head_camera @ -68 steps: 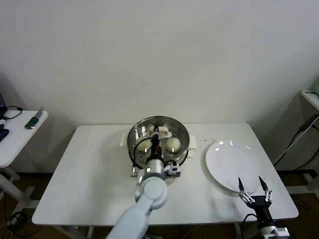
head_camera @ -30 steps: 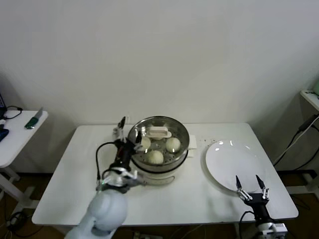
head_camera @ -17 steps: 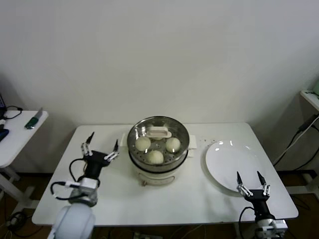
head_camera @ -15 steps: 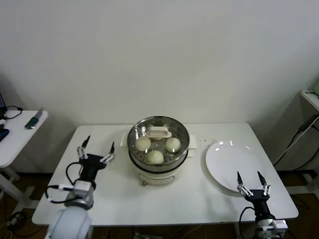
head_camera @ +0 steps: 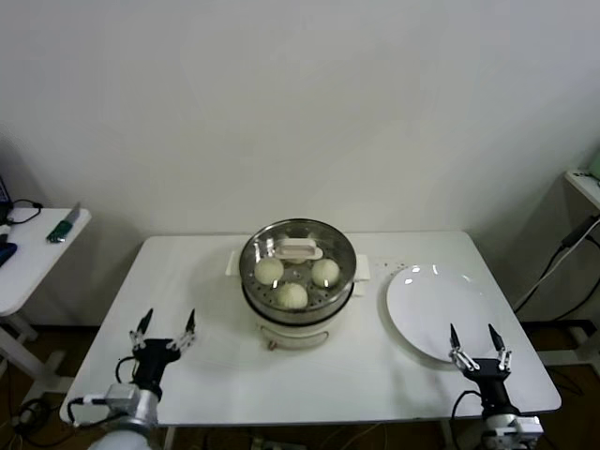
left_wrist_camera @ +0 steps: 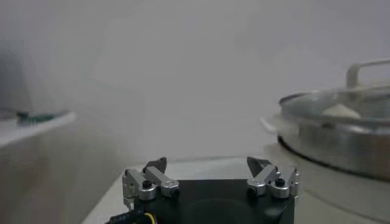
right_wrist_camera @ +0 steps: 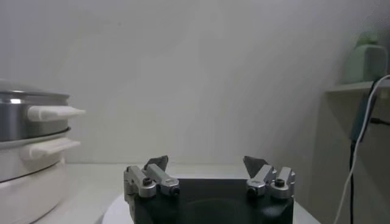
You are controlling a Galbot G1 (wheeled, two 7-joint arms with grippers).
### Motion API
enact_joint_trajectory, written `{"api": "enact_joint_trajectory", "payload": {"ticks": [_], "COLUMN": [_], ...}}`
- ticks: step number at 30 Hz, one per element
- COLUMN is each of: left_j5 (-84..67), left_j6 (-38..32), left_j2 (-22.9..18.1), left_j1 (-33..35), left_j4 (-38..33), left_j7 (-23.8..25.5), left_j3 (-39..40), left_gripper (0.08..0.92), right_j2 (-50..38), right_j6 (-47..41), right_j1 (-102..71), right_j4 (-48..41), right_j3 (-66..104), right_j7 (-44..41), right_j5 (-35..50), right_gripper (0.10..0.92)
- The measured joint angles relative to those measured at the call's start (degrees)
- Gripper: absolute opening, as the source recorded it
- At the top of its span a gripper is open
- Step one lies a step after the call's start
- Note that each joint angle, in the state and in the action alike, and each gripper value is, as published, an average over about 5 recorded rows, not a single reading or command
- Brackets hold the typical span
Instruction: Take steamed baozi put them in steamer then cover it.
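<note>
The buns sit in the steamer mid-bench near the back edge, under the lid. The left gripper and right gripper hover spread at the front corners.

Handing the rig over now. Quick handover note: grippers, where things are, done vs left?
Left gripper: open, holding nothing, low over the table's front-left corner.
Right gripper: open, holding nothing, parked at the near edge of the plate.
Steamer: mid-table, three baozi visible inside through the glass; a fourth cannot be made out.
Cover: seated on the steamer.
Done: baozi loaded, plate bare, cover on.
Left: apparently nothing; confirm the fourth bun.
</note>
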Motion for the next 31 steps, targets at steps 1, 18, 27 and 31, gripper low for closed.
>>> {"api": "enact_joint_trajectory", "payload": {"ticks": [1,18,27,31], "left_j5": [-0.4,-3.1,-3.3,-3.3], "left_j6": [-0.8,-8.1,-9.6,-10.0], "left_j2": [-0.2,-2.4,-2.8,-3.0], "left_j1": [0.1,1.1,1.5,1.5], "left_j4": [0.9,7.2,7.9,8.0], "left_j7": [0.1,1.6,2.5,2.7], "left_j3": [0.0,1.4,1.7,1.7], "left_gripper": [0.823,0.823,0.823,0.823], "right_j2": [0.0,-0.4,-0.2,-0.2], "right_j6": [0.1,0.0,0.2,0.2], "right_j1": [0.0,-0.1,0.1,0.2], "right_j4": [-0.1,-1.2,-1.7,-1.8], "right_j3": [0.0,-0.8,-1.3,-1.3], "right_j7": [0.0,-1.1,-1.3,-1.3], "right_j5": [0.0,1.3,1.5,1.5], "right_gripper": [0.823,0.823,0.823,0.823]}}
